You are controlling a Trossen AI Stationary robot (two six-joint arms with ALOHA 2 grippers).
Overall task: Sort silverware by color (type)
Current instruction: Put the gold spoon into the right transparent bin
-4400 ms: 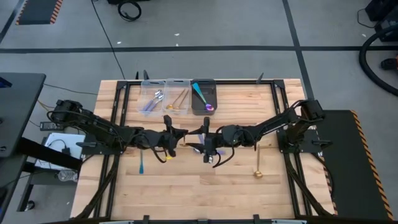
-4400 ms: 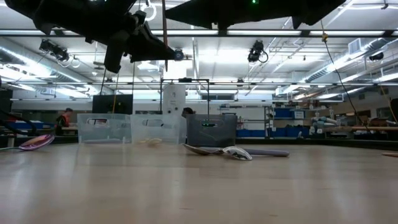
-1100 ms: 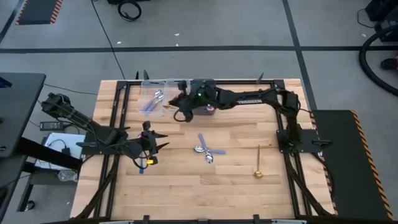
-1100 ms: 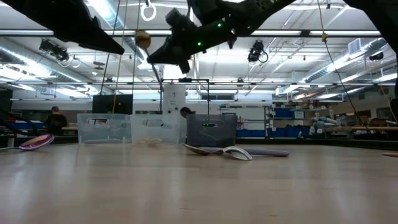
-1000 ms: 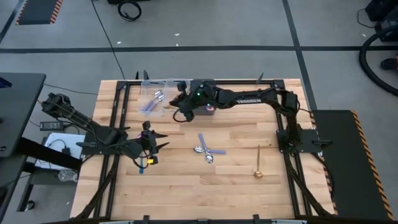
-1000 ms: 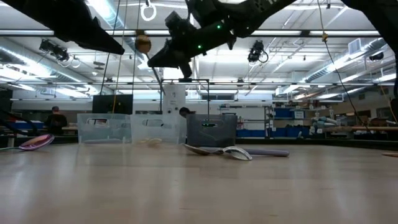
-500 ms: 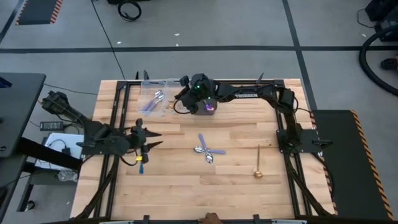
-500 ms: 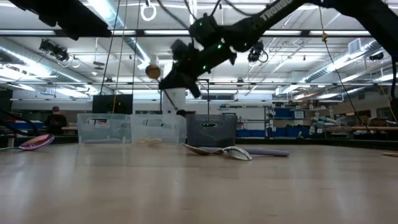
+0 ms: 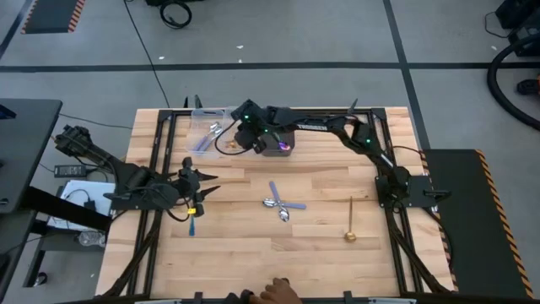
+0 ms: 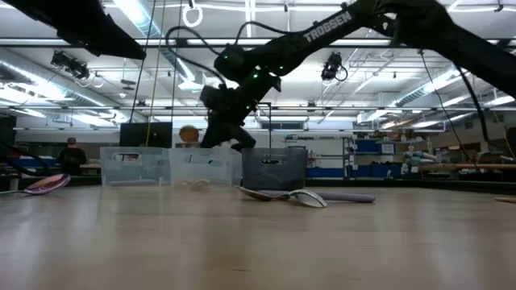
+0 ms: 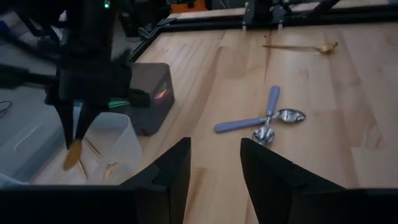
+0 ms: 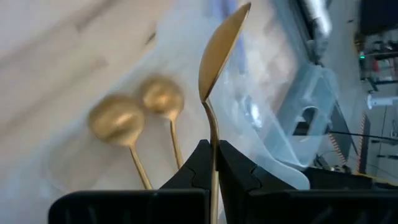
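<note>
One gold spoon (image 12: 216, 68) upright between the right fingers (image 12: 193, 168)

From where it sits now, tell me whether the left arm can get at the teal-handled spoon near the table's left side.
Probably yes. The left gripper hovers open almost directly above the teal-handled spoon, with bare table around it and the right gripper busy at the bins.
</note>
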